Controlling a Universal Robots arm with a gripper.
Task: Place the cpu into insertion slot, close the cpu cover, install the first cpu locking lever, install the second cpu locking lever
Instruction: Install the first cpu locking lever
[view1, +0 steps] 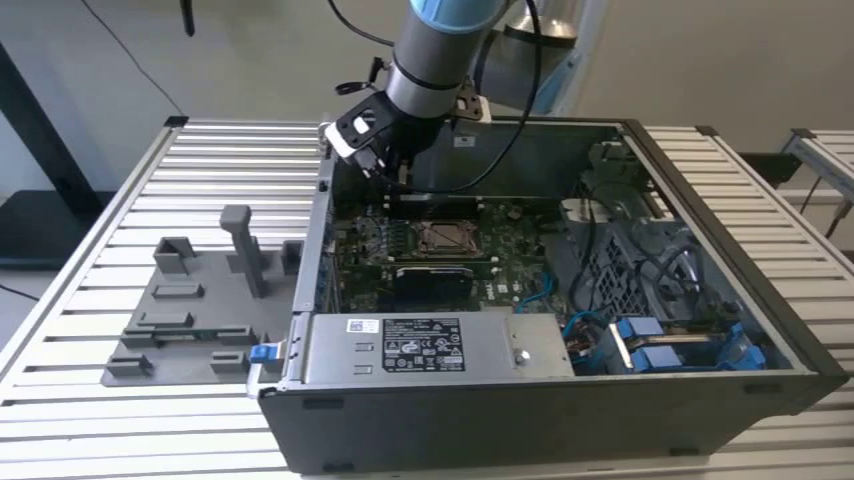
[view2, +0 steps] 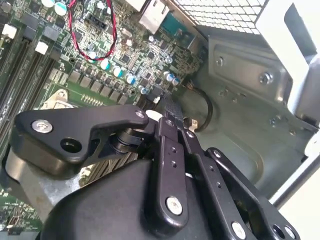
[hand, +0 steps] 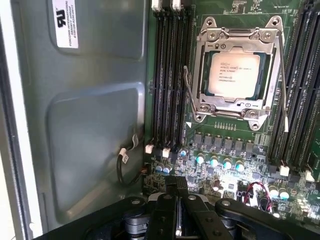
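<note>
First wrist view: silver-grey square cpu (hand: 235, 74) seated under thin silvery metal-frame cpu cover (hand: 235, 34), lying flat. Exterior view: black gripper (view1: 395, 176) well apart from metal-rimmed square insertion slot (view1: 422, 238). Second wrist view: fingers (view2: 168, 122) together, empty.

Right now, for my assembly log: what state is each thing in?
cpu: seated face up in the insertion slot.
cpu cover: down flat around the cpu.
locking levers: latched or not, cannot tell.
gripper: jaws shut, empty, above the motherboard.
computer case: side panel off.
</note>
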